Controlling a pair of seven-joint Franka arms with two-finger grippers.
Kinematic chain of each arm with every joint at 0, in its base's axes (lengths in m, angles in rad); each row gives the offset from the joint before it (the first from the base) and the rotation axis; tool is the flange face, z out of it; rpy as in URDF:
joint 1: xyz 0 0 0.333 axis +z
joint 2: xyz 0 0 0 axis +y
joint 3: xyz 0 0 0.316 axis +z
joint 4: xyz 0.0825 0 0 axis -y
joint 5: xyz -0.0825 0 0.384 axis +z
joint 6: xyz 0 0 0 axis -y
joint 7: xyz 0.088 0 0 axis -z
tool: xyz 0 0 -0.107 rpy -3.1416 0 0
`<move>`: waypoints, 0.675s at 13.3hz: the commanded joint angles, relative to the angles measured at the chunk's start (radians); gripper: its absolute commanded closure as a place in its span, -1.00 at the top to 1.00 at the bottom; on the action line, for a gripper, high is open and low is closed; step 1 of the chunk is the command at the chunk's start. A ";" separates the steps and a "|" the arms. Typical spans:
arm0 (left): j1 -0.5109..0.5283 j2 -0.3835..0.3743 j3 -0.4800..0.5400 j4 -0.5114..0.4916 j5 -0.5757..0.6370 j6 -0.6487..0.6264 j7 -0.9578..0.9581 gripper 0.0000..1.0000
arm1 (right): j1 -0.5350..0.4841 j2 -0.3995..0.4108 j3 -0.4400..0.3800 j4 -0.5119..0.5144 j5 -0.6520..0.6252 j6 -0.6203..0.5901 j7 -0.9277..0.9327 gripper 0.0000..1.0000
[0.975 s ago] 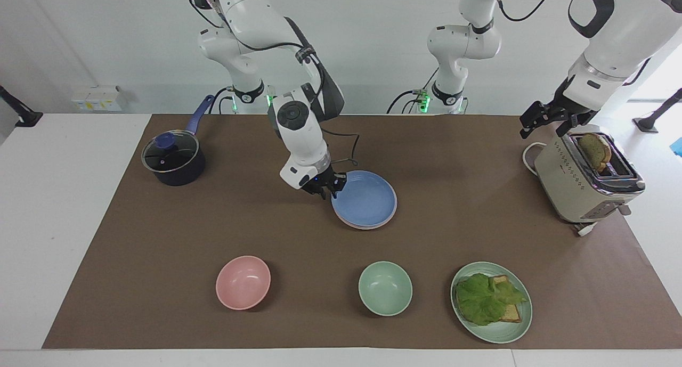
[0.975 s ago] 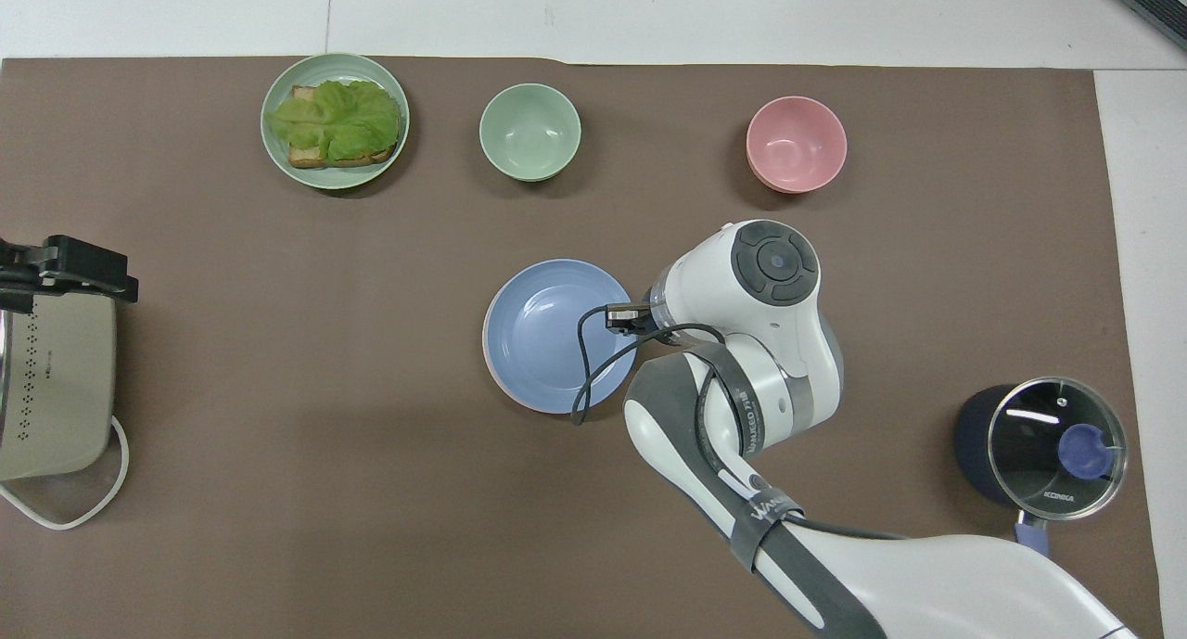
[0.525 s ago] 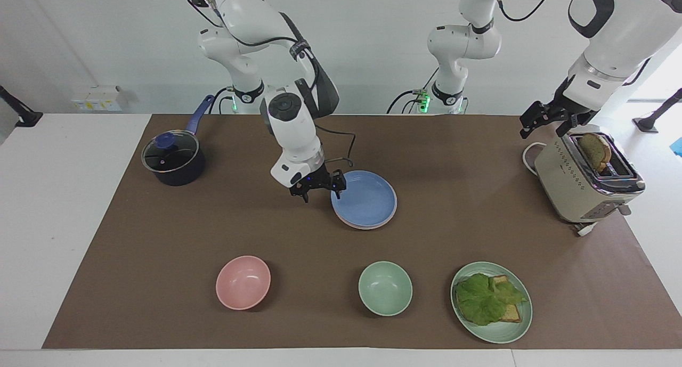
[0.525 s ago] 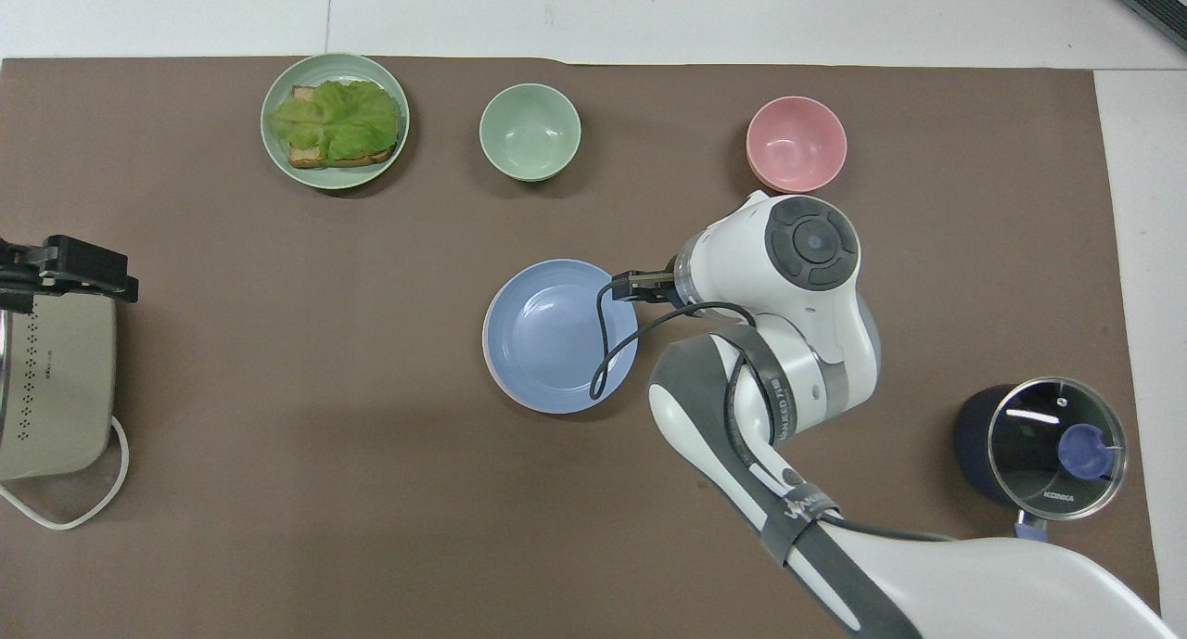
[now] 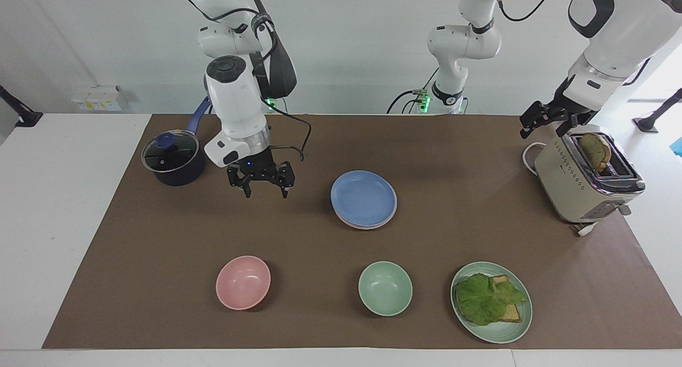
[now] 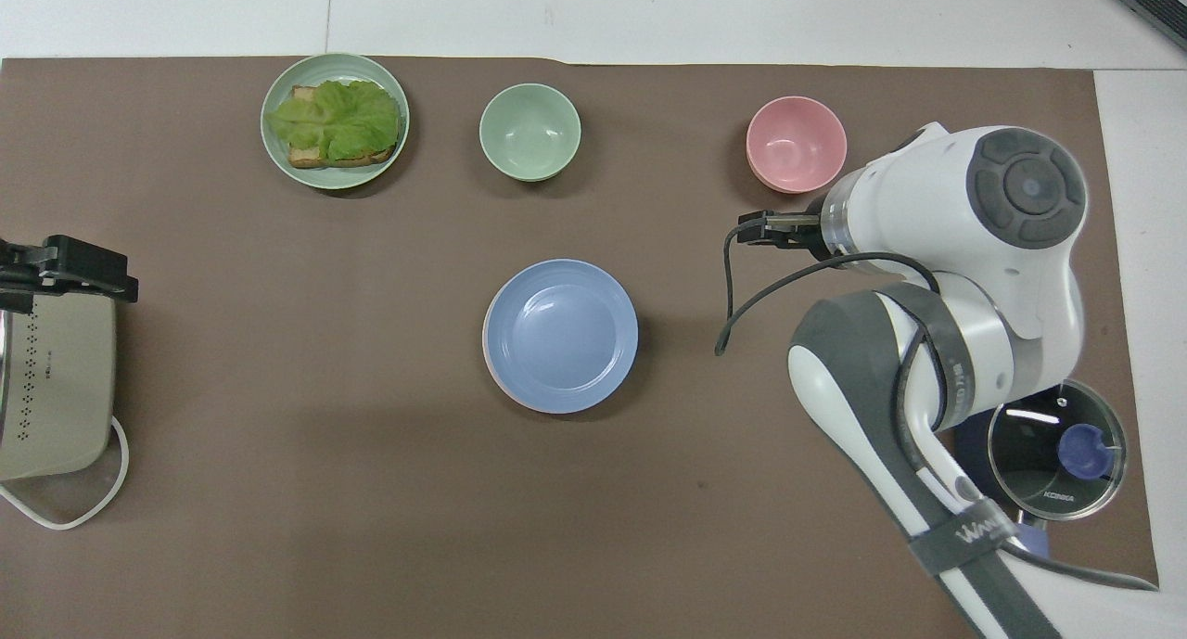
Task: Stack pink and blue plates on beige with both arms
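The blue plate lies on top of a stack in the middle of the brown mat. Just under it a thin rim of the pink plate shows. The beige plate is hidden beneath them. My right gripper hangs open and empty over bare mat between the stack and the pot, clear of the plates. In the overhead view its fingers are visible to the left of the wrist. My left gripper waits open and empty over the toaster's edge farther from the robots.
A beige toaster with bread stands at the left arm's end. A lidded dark pot stands at the right arm's end. Farther from the robots sit a pink bowl, a green bowl and a green plate with lettuce and bread.
My right gripper opened off the blue plate's rim, rose and drew back toward the pot. The plate stack stayed put. The left arm has not moved.
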 commanded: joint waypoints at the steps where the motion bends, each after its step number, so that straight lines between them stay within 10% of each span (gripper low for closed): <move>1: 0.005 -0.022 -0.006 -0.020 0.019 -0.004 0.010 1.00 | -0.003 -0.055 0.010 0.007 -0.030 -0.056 0.057 1.00; 9: 0.005 -0.022 -0.006 -0.020 0.021 -0.004 0.010 1.00 | -0.054 -0.227 -0.008 0.025 -0.014 -0.218 0.067 1.00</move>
